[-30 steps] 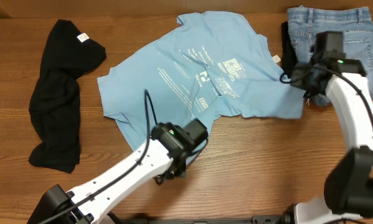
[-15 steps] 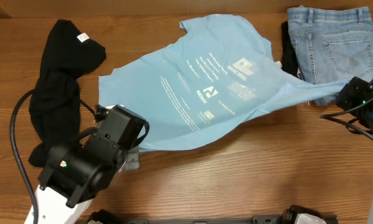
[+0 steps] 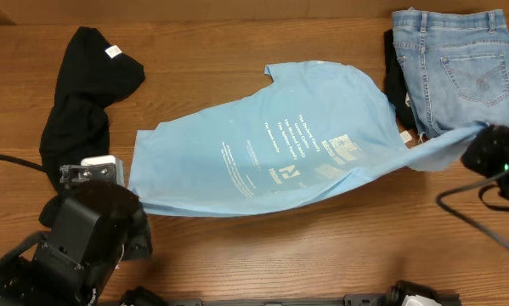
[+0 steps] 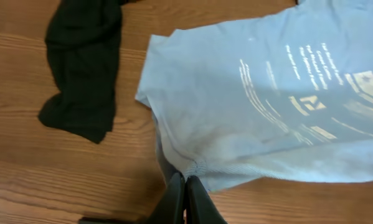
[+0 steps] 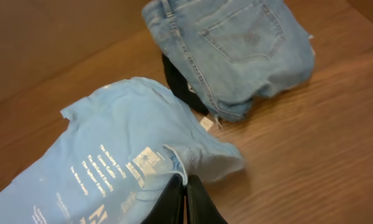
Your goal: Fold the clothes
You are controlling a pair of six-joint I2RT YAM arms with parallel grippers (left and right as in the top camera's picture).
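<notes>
Item: thin light-blue T-shirt with white print (image 3: 271, 149), stretched across the wooden table (image 3: 322, 255) between my left gripper (image 4: 185, 183) and right gripper (image 5: 186, 185), the left clamped tight on a hem corner, the right near the shoulder; I judge it spread out but with no fold made yet.

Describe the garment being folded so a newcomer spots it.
On the wooden table, look between the black garment at left and the denim shorts far right. It is the light-blue T-shirt with white lettering, the only piece pinched by the left pincer and right pincer.
</notes>
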